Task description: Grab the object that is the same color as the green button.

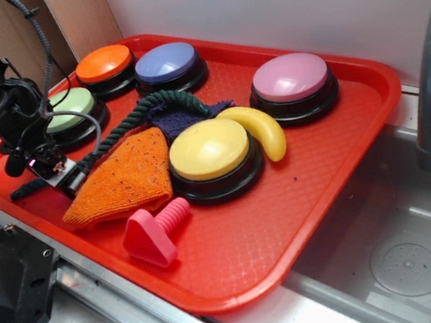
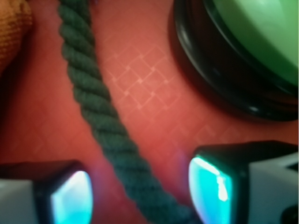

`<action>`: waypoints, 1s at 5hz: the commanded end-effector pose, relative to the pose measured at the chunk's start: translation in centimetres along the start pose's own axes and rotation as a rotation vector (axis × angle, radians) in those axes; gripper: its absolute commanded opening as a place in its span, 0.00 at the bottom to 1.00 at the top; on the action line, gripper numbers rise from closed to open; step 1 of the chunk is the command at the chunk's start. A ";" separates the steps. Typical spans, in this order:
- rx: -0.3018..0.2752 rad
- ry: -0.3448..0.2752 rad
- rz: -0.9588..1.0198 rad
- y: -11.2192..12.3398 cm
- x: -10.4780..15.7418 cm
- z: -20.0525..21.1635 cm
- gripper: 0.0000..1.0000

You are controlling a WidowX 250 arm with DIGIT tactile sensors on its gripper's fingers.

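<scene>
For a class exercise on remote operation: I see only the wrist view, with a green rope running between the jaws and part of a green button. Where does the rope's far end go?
Observer: The dark green rope curves up the red tray and ends beside a dark purple cloth.
Operator: Whatever shows orange at my top left, what is it?
Observer: An orange cloth, folded, lying alongside the rope.
Operator: What is next to the green button?
Observer: An orange button sits just behind it.
Operator: Is the gripper on the rope's middle?
Observer: No, it is near the rope's lower end.

dark green rope (image 2: 100, 116), curved, beside green button (image 2: 261, 42)
</scene>
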State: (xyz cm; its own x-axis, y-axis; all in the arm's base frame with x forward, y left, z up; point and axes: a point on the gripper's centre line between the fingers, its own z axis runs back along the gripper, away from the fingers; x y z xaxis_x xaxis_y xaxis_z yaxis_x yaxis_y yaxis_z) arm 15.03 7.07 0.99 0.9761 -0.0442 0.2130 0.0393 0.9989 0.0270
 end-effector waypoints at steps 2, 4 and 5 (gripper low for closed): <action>0.014 0.045 0.031 -0.7 0.1 0.6 0.00; 0.059 0.083 0.153 -2.4 3.3 5.9 0.00; 0.053 0.064 0.181 -4.0 5.9 9.8 0.00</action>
State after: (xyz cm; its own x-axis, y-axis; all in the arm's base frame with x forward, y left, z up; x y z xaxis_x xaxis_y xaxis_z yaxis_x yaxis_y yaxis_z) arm 17.70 2.66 10.48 0.9823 0.1442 0.1194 -0.1508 0.9874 0.0483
